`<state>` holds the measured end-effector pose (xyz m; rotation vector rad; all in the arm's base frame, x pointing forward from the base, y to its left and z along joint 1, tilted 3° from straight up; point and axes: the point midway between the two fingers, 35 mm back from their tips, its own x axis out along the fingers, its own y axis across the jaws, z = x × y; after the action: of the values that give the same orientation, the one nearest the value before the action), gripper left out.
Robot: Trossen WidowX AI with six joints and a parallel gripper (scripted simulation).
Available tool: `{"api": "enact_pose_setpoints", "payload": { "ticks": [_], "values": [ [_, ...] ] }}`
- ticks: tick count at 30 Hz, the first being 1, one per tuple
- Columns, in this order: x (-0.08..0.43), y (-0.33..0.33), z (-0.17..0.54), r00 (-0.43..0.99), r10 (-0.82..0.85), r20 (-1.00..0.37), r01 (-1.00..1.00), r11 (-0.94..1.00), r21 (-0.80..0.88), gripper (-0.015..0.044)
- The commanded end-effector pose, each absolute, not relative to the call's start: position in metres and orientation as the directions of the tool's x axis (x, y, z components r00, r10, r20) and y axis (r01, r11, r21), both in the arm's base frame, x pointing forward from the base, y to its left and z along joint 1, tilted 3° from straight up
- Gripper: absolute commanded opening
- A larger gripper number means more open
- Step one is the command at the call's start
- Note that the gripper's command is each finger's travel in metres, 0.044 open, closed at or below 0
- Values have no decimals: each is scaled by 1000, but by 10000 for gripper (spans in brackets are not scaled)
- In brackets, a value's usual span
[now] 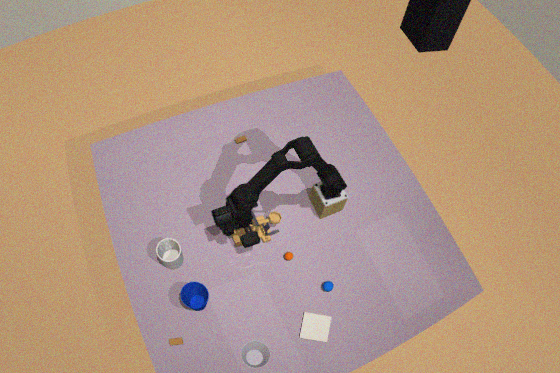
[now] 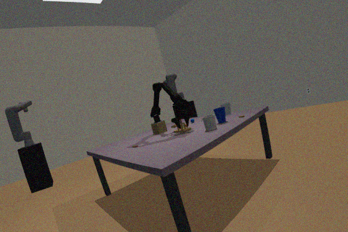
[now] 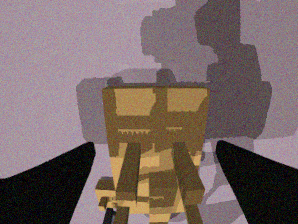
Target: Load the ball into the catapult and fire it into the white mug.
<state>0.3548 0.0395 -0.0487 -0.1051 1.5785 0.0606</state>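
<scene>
The tan wooden catapult (image 1: 262, 225) (image 2: 178, 132) (image 3: 160, 121) stands on the table, partly hidden by the arm in the top view. Its round cup (image 1: 274, 218) shows no ball. My gripper (image 3: 156, 148) is open and empty, low over the catapult, with one fingertip on each side of its base in the wrist view. An orange ball (image 1: 288, 256) lies on the table near the catapult's cup end. A blue ball (image 1: 328, 286) (image 2: 192, 120) lies farther off. The white mug (image 1: 169, 253) (image 2: 209, 124) stands upright on the other side of the catapult, apart from it.
A blue cup (image 1: 194, 296) (image 2: 220, 115) stands near the mug. A greyish cup (image 1: 255, 354) and a white square (image 1: 315, 327) are farther along. Small brown blocks (image 1: 241, 139) (image 1: 176, 341) lie apart. The arm rises from a tan box (image 1: 327, 207) (image 2: 159, 127).
</scene>
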Motion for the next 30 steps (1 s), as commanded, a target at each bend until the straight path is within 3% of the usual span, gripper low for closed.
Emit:
{"api": "enact_pose_setpoints", "payload": {
  "ticks": [1,12,18,22,30],
  "values": [
    [352,39,-52,-14,-32,-999,-109,994,-30,440],
    [354,39,-49,-9,-29,-1000,-105,994,-28,151],
    [354,39,-49,-9,-29,-1000,-105,994,-28,111],
    [356,40,-11,-9,-31,-999,-105,994,-30,6],
    [356,40,-3,-12,-32,-999,-105,994,-30,0]
  ]
}}
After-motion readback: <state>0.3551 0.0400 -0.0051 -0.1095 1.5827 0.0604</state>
